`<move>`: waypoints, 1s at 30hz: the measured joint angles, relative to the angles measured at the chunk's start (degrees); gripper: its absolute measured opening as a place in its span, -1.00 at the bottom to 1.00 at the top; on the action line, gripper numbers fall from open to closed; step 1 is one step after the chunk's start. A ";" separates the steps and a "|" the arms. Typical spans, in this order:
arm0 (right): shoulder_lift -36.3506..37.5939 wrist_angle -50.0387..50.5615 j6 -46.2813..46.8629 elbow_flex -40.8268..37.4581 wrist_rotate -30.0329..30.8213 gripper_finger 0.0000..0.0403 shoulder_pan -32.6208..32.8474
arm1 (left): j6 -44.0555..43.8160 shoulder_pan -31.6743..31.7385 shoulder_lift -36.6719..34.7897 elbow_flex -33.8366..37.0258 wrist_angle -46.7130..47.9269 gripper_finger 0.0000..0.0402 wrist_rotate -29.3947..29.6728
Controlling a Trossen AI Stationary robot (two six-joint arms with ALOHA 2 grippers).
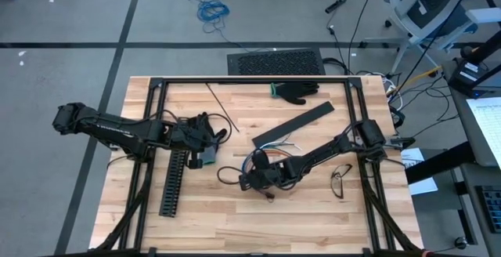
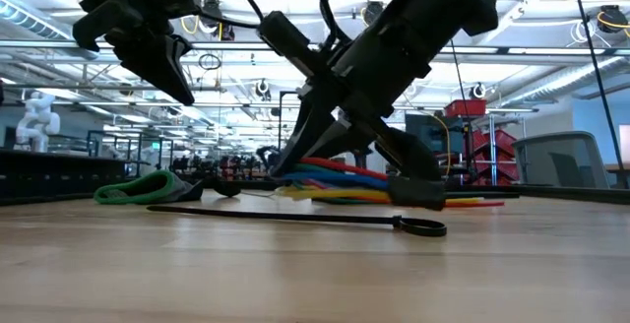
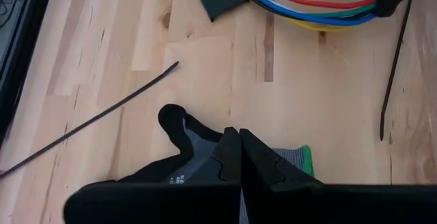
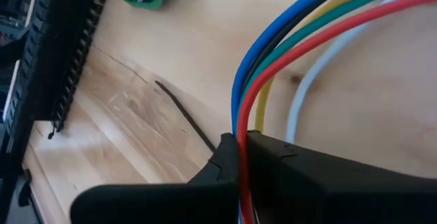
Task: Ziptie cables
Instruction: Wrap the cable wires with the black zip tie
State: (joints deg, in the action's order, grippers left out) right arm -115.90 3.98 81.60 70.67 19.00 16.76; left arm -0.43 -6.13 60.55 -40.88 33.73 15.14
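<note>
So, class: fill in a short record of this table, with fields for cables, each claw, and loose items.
cables: the cables, a coloured bundle mid-table
right claw: the right claw is shut on the cables
left claw: the left claw is shut, above a glove, holding nothing visible
loose items: zip tie; black slotted channel; black flat strip

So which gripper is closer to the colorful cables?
The right gripper: it is shut on the cables. The left gripper is off to their left, above the slotted channel.
</note>
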 joint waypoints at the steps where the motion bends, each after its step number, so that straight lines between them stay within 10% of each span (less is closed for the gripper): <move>1: -0.23 -0.41 0.68 0.00 0.28 -1.00 0.26 | 0.70 0.00 0.00 0.00 0.02 -1.00 0.00; 30: -1.48 -2.99 2.82 0.00 2.19 -0.72 0.08 | 2.36 0.04 0.00 0.00 0.25 -1.00 0.00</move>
State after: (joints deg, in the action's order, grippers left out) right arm -117.38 1.00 84.43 70.67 21.19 16.84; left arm 1.93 -6.09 60.55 -40.88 33.98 15.14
